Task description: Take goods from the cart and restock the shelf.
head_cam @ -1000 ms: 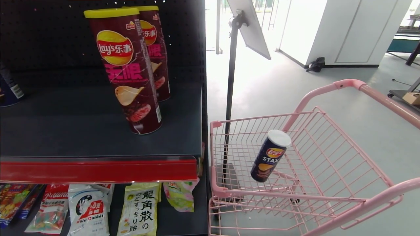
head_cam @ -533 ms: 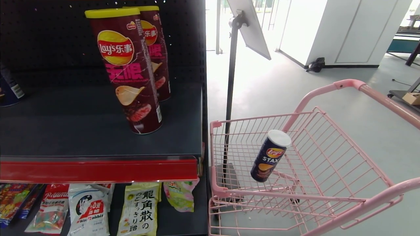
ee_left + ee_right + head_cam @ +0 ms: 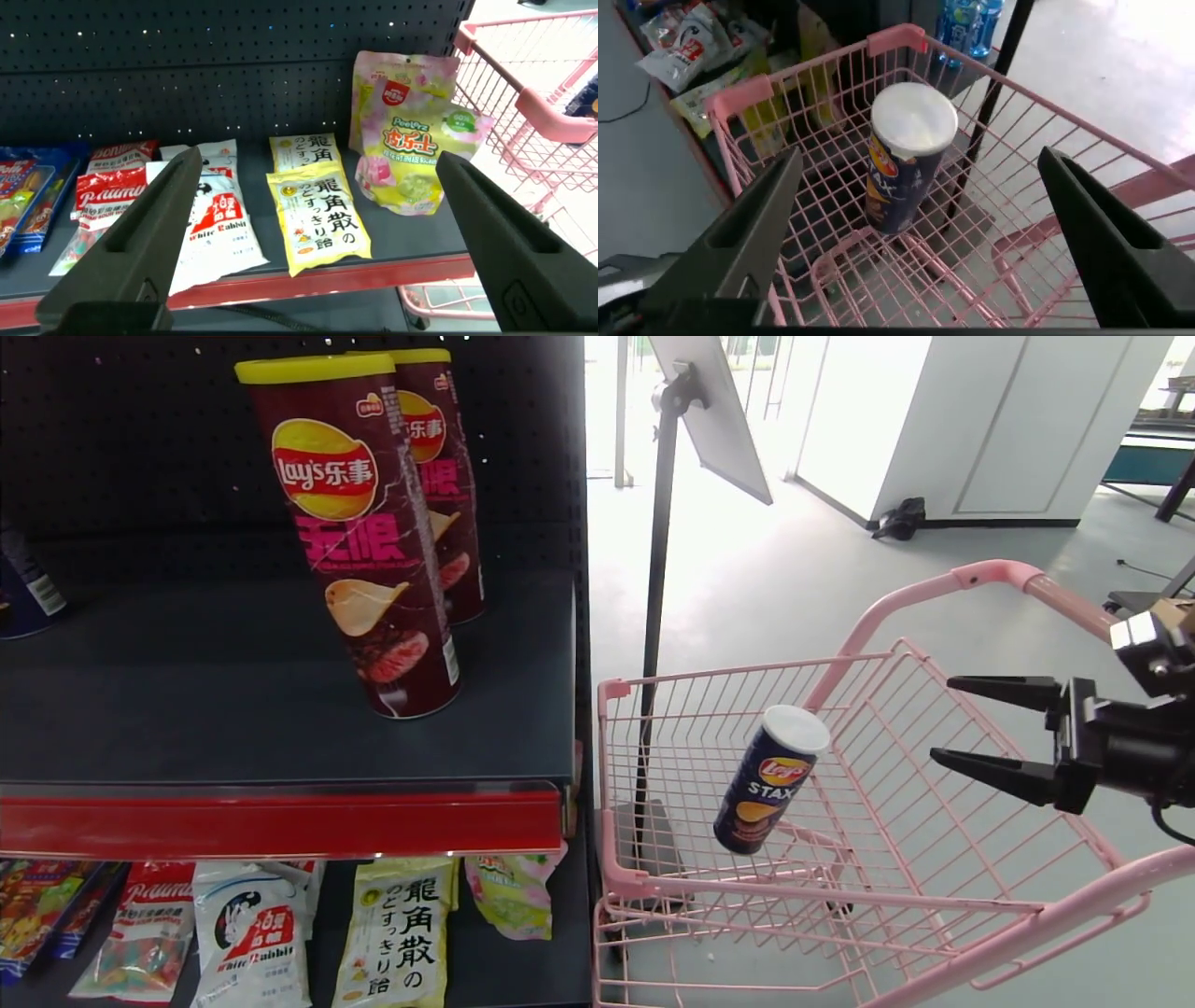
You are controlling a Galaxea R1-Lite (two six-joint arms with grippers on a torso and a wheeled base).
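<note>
R gripper (image 3: 943, 719) comes in from the frame's right edge, arm cut off there. Fingers spread wide, nothing between them, tips pointing at the blue chip can (image 3: 770, 779), well apart from it. The can sits inside the pink cart (image 3: 878, 658), tilted, white lid up and toward the robot's right. Its base shows in full above the cart's front rail. In the R wrist view the can lies between the two fingers' lines, farther off.

L gripper (image 3: 320, 154) is also wide open and holds nothing. It faces the lower shelf's snack bags (image 3: 318, 205); a pink-green bag (image 3: 411, 140) leans on the pegboard.

Upper shelf (image 3: 280, 719): front tall red can (image 3: 359, 532) covers most of the rear one (image 3: 448, 476). A dark blue item (image 3: 23, 588) is cut off at the left edge, hard to ID. Dark board runs between it and the tall cans. Red strip (image 3: 280, 821) edges the front. A black stand pole (image 3: 658, 569) rises between shelf end and cart.
</note>
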